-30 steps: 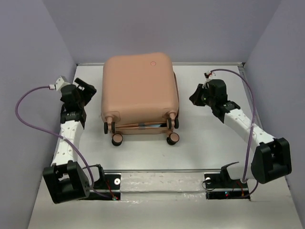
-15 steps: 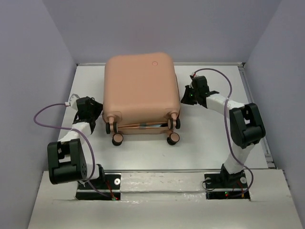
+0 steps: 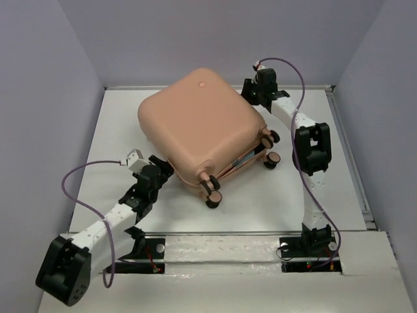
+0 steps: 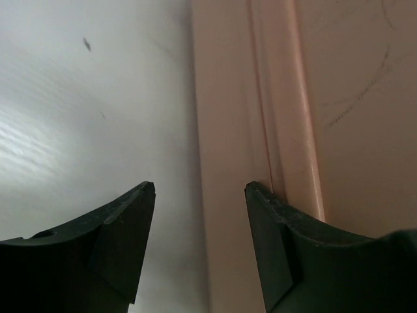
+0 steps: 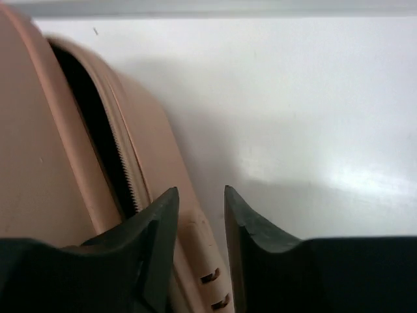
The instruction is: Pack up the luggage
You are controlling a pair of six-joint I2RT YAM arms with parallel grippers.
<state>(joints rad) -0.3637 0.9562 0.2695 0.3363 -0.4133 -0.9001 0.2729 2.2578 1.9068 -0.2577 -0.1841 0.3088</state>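
Observation:
The peach-pink luggage (image 3: 202, 124) lies flat on the table, turned at an angle, with its wheels (image 3: 212, 190) facing near-right. Its lid is slightly ajar along that side. My left gripper (image 3: 161, 171) is open at the near-left side. In the left wrist view (image 4: 200, 189) its right finger (image 4: 277, 228) lies against the luggage's side (image 4: 313, 98), and its left finger is over the bare table. My right gripper (image 3: 251, 91) is at the far-right side. In the right wrist view (image 5: 201, 192) its jaws stand narrowly apart beside the zipper gap (image 5: 98, 130), over the lower shell's edge.
The white table (image 3: 117, 124) is bounded by purple-grey walls on the left, back and right. A raised strip (image 3: 225, 244) at the near edge carries both arm bases. Purple cables loop from each wrist.
The luggage has turned counterclockwise, its wheels now facing near-right. My left gripper moved nearer and rightwards to its near-left side. My right gripper moved farther back to its far-right side.

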